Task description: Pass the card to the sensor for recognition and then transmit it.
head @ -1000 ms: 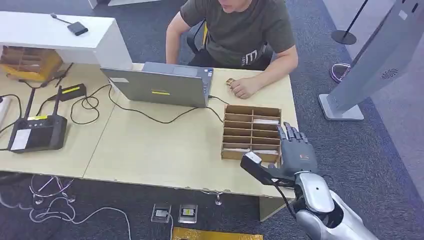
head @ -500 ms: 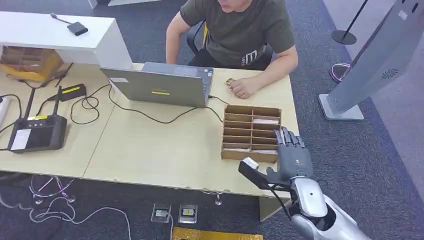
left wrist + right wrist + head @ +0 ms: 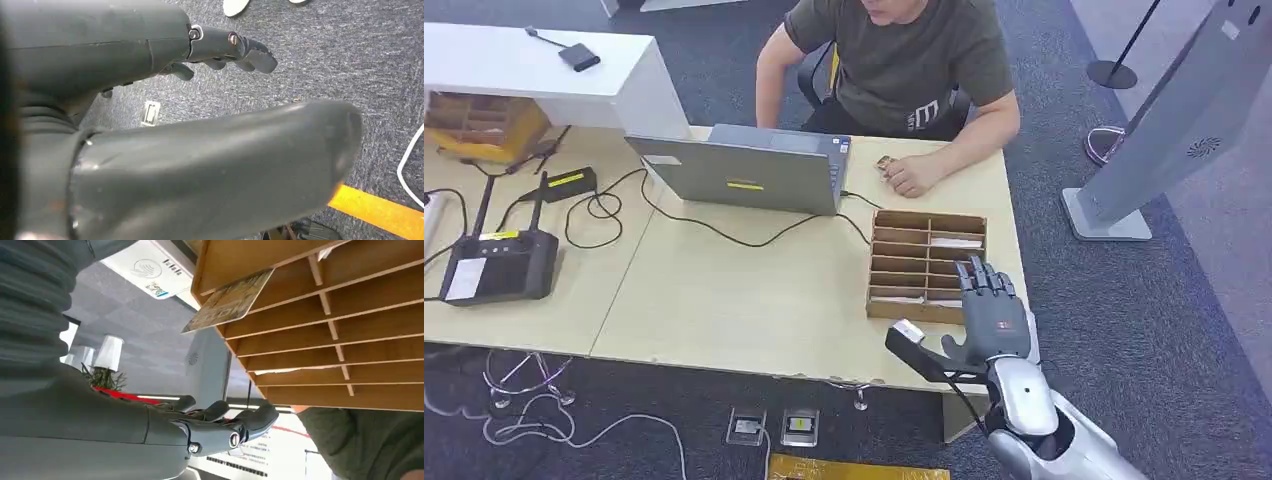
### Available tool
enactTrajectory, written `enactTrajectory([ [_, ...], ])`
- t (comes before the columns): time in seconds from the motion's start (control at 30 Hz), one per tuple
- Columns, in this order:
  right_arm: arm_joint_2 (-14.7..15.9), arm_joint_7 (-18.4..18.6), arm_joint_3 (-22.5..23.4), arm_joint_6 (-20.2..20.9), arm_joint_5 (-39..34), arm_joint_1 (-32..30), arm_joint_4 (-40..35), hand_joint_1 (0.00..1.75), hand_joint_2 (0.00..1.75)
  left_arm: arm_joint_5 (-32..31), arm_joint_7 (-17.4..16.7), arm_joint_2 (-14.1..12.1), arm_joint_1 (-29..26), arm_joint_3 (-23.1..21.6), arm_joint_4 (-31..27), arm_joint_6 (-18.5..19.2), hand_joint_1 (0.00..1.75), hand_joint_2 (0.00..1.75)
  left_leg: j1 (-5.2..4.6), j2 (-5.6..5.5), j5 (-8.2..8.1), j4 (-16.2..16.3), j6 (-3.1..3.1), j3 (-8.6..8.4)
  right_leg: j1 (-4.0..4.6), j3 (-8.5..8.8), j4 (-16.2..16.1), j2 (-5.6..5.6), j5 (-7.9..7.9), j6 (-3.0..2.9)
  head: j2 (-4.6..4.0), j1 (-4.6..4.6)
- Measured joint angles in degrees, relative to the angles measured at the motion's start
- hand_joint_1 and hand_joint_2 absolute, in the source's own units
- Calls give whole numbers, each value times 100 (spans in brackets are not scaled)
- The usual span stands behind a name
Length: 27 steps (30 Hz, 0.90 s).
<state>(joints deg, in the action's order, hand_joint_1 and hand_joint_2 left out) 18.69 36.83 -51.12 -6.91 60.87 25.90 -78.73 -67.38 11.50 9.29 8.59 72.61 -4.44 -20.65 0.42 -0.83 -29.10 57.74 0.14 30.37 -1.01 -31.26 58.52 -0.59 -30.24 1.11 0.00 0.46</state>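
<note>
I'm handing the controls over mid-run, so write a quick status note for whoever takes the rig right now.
Right robot hand: open, holding nothing, above the near right corner of the wooden slotted box on the table.
Left robot hand: open, holding nothing, hanging over the carpet.
Card: sticking out of a slot at the box's edge, not gripped. Other slots hold cards too.
Likely sensor: the white pad with a contactless mark, seen in the right wrist view.
Done: the reach to the box.
Left: grip the card, present it to the sensor, then pass it on.
</note>
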Motion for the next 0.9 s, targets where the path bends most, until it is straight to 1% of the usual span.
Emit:
enactTrajectory([
  [0.17, -65, 35, -7, -94, 53, 21, 175, 0, 175, -35, 0, 0, 0, 0, 0, 17, 0, 0, 0, 0, 0, 0, 0, 0, 0, 0, 0, 0, 0, 0, 0, 0],
  [0.47, -94, 48, -4, -107, 90, 21, 415, 0, 175, -57, 0, 0, 0, 2, 0, 50, 0, 0, 0, 0, 0, 0, 0, 2, 0, -1, 0, 0, 0, 0, 0, 0],
  [0.7, -197, 57, 4, 11, 265, 20, 601, 0, 175, -70, 0, 0, -1, 20, 0, 68, 0, 0, 0, 0, 0, 0, 0, 1, 0, -1, 0, 0, 0, 0, 0, 0],
  [0.73, -216, 57, 7, 28, 293, 18, 601, 159, 175, -59, 0, 0, -1, 20, 0, 59, 0, 0, 0, 0, 0, 0, 0, 1, 0, -1, 0, 0, 0, 0, 0, 0],
  [0.77, -229, 52, 13, 37, 299, 17, 605, 175, 175, -37, 0, 0, -1, 20, 0, 48, 0, 0, 0, 0, 0, 0, 0, 1, 0, -1, 0, 0, 0, 0, 0, 0],
  [0.9, -297, -101, 35, 39, 245, 8, 618, 175, 175, 33, -2, 0, -1, 15, 0, 4, 0, 0, 0, 0, 0, 0, 0, 0, 0, -1, 0, 0, 0, 0, 0, 0],
])
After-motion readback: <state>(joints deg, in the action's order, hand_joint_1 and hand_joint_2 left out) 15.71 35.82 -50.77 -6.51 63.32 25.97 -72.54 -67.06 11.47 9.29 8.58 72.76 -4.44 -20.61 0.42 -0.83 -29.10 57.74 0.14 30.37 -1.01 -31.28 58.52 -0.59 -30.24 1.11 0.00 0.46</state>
